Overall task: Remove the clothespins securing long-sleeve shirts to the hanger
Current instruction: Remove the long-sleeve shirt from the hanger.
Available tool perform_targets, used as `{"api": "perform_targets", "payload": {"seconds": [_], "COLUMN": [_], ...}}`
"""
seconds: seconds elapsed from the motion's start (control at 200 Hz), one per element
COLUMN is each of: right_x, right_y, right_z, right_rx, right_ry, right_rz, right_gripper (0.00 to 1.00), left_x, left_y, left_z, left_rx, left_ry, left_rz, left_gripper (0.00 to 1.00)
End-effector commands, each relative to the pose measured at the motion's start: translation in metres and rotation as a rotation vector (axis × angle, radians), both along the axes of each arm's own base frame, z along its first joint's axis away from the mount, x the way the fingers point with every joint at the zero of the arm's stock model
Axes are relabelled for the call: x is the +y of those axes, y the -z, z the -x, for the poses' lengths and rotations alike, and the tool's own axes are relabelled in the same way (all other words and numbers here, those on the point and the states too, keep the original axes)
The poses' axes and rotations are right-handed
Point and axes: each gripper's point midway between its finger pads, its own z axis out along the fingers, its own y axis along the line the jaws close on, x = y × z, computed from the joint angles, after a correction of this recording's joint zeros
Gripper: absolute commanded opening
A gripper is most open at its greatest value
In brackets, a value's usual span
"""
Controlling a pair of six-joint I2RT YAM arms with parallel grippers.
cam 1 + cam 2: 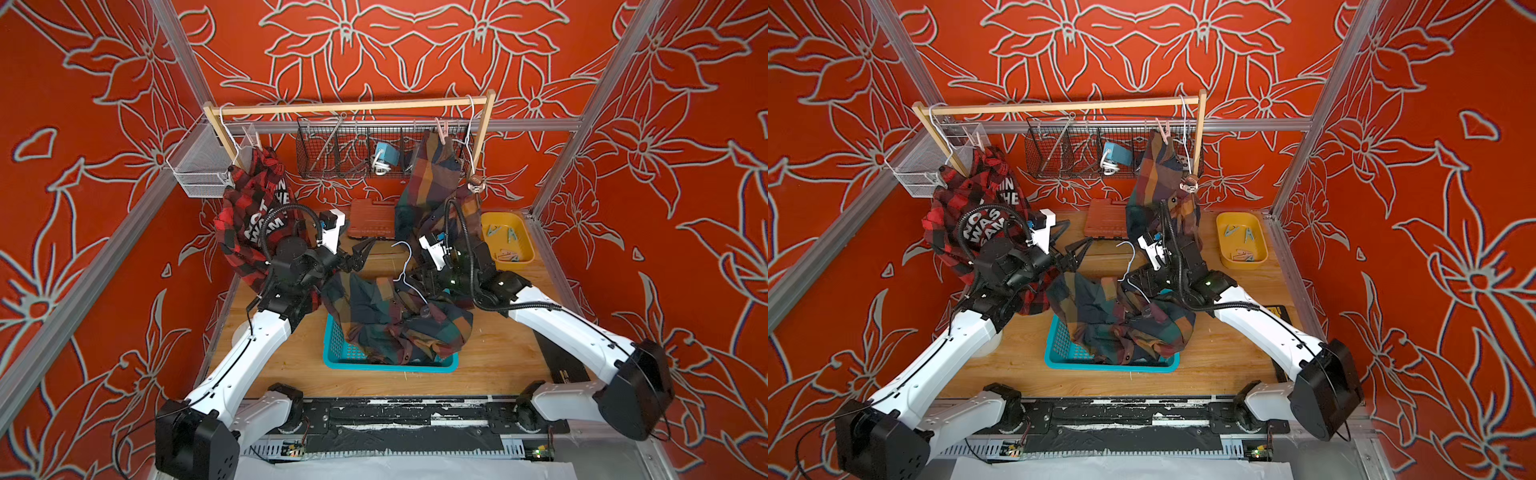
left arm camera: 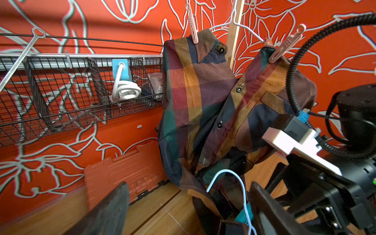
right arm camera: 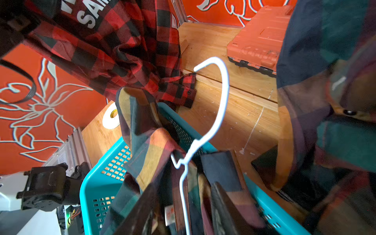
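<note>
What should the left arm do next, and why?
Probably keep the open left gripper low by the basket while the right arm rises toward the pink clothespin at the top of the hanging dark plaid shirt. The left jaws are empty, and that peg and a second pink clothespin hold the shirt up.

right end effector (image 3: 183,209): fingers (image 3: 223,203) blurred and cropped by the frame edge in its wrist view, in sight in both top views, but grip can't be told. left end effector (image 1: 360,254): fingers (image 2: 109,211) blurred and cropped in its wrist view. teal basket (image 1: 390,366) mostly buried under dark plaid shirt (image 1: 395,324); lower half of white hanger (image 1: 405,266) lost in the cloth. clothespins (image 1: 508,245) in yellow tray (image 1: 528,237) too small to count. red shirt (image 1: 245,216) lettering broken by folds, not readable whole. orange case (image 1: 370,222) part-hidden by hanging plaid shirt (image 1: 432,183).
</note>
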Motion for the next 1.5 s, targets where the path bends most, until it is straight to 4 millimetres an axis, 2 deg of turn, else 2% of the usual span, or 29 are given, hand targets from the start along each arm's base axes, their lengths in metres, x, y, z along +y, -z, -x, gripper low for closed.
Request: {"api": "perform_targets", "payload": {"seconds": [0.0, 0.365, 0.42, 0.495, 0.63, 0.806, 0.976, 1.126, 1.301, 1.496], "right_x": [0.017, 0.041, 0.045, 0.048, 0.044, 0.033, 0.008, -0.013, -0.037, -0.048], "right_y": [-0.021, 0.002, 0.003, -0.001, -0.02, -0.054, -0.096, -0.124, -0.151, -0.16], "right_z": [-0.01, -0.036, -0.037, -0.037, -0.033, -0.016, 0.001, 0.015, 0.025, 0.031], "right_rx": [-0.017, 0.063, 0.069, 0.06, -0.012, -0.161, -0.279, -0.366, -0.419, -0.456], "right_ry": [-0.021, 0.001, -0.012, -0.023, -0.043, -0.116, -0.169, -0.232, -0.305, -0.326], "right_rz": [-0.084, -0.121, -0.136, -0.158, -0.158, -0.153, -0.225, -0.257, -0.343, -0.332], "right_gripper": [0.46, 0.46, 0.4, 0.21, 0.0, 0.0, 0.0, 0.0, 0.0, 0.0], "left_x": [0.004, 0.006, 0.006, 0.006, 0.011, 0.022, 0.025, 0.022, 0.02, 0.014], "left_y": [-0.005, -0.003, -0.003, -0.003, -0.001, -0.003, -0.001, 0.004, 0.016, 0.031], "left_z": [0.003, 0.004, 0.004, 0.004, 0.003, 0.004, 0.007, 0.014, 0.015, 0.02], "left_rx": [-0.027, -0.032, -0.031, -0.029, -0.021, -0.005, -0.003, 0.001, 0.029, 0.066], "left_ry": [-0.011, -0.018, -0.018, -0.021, -0.039, -0.021, 0.027, 0.111, 0.193, 0.291], "left_rz": [-0.007, -0.013, -0.013, -0.016, -0.033, 0.017, 0.021, -0.001, -0.032, -0.058], "left_gripper": [0.88, 0.88, 0.88, 0.88, 0.86, 0.85, 0.84, 0.84, 0.83, 0.81]}}
